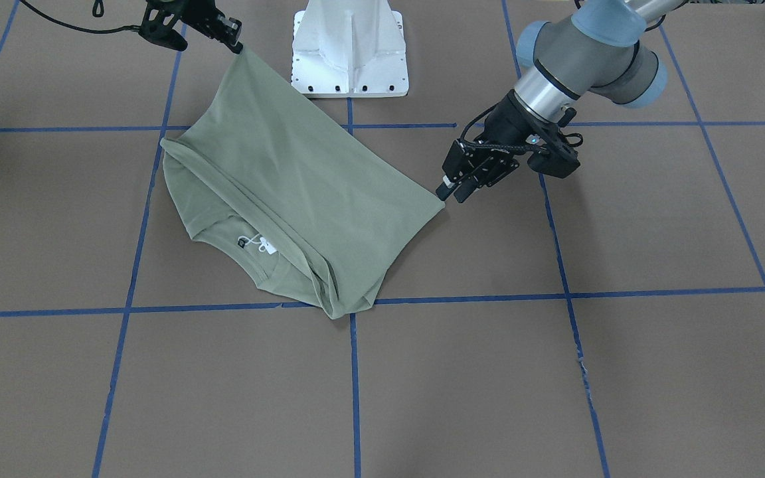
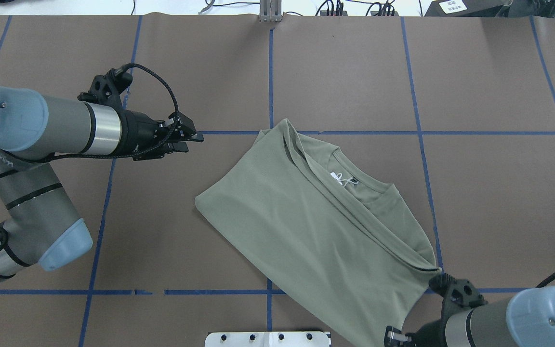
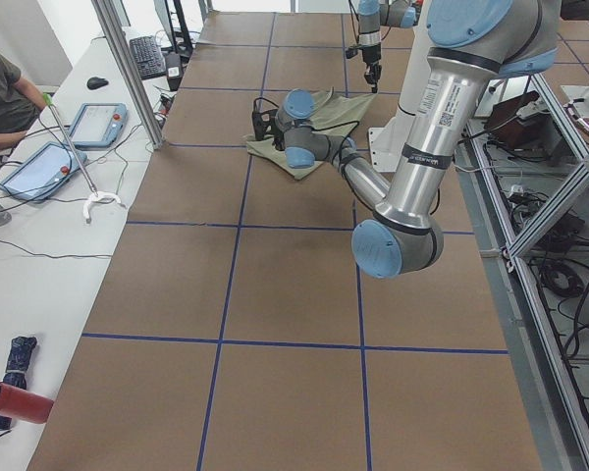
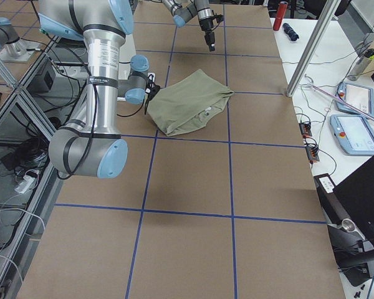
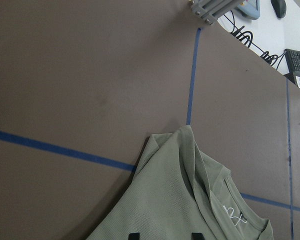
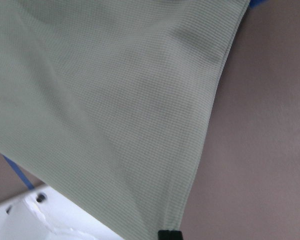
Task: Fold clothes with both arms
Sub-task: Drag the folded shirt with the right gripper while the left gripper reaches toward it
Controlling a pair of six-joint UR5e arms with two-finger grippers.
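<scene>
The sage-green shirt (image 1: 303,179) lies folded on the brown table, neck and white tag (image 1: 263,247) toward the operators' side. It also shows in the overhead view (image 2: 306,217). My right gripper (image 1: 238,46) is shut on one hem corner and holds it lifted near the pedestal, so the cloth slopes up to it. In the right wrist view the shirt (image 6: 115,100) hangs from the gripper (image 6: 169,235). My left gripper (image 2: 195,137) is open and empty, above the table beside the other hem corner (image 2: 199,200). The left wrist view shows its gripper (image 5: 165,236) with tips apart over the shirt (image 5: 180,200).
The white pedestal base (image 1: 349,53) stands at the robot's edge, close to the lifted corner. Blue tape lines (image 1: 353,372) grid the brown table. In the exterior left view a side desk with tablets (image 3: 98,123) and a seated person (image 3: 0,98) lie beyond the table's edge.
</scene>
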